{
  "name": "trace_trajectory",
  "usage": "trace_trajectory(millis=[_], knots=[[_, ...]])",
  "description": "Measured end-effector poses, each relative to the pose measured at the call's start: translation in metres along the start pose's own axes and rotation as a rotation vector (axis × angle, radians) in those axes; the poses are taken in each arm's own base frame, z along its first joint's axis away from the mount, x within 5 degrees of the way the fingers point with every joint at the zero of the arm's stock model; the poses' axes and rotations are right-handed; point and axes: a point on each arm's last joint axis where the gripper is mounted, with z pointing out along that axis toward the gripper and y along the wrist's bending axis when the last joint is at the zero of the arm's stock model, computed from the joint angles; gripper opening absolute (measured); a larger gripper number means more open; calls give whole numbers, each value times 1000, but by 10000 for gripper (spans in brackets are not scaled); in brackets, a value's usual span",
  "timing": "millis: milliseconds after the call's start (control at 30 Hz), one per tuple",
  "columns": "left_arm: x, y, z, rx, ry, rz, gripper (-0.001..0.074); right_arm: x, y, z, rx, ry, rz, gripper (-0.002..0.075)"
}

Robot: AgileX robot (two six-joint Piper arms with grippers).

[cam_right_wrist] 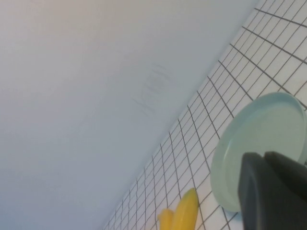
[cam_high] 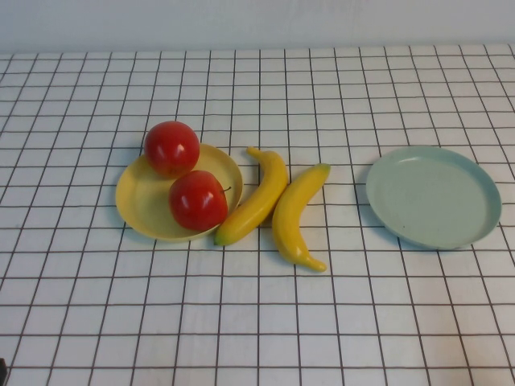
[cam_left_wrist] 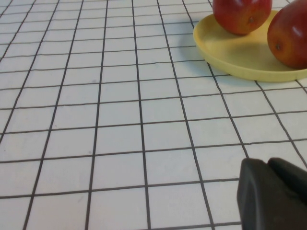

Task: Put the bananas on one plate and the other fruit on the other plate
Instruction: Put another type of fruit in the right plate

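Bananas and apples on a white grid-lined tablecloth [cam_high: 257,322], with two plates.

From left: pale yellow plate [cam_high: 137,201] holding two red apples [cam_high: 171,148] [cam_high: 197,199], rear one at the far rim, front one hiding part of the plate's near right. Just beside it, two bananas [cam_high: 256,199] [cam_high: 298,215] on the cloth, left one touching the plate's rim. Well apart at right, pale teal plate [cam_high: 433,195]. Left gripper [cam_left_wrist: 273,194] low over cloth near the yellow plate, right gripper [cam_right_wrist: 273,191] near the teal plate; both cut off, jaws shut. No legible writing.
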Motion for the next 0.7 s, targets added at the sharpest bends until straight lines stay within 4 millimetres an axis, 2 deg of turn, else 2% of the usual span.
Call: trace_trajectory(millis=[367, 533, 667, 700], knots=[[0, 0, 0, 0, 0, 0, -3, 11, 0, -1, 21, 127, 15, -15], [0, 0, 0, 0, 0, 0, -3, 0, 38, -6, 33, 271, -267, -15], [0, 0, 0, 0, 0, 0, -3, -18, 66, 5, 186, 455, -474, -15], [0, 0, 0, 0, 0, 0, -3, -23, 72, 13, 271, 548, -530, -15]])
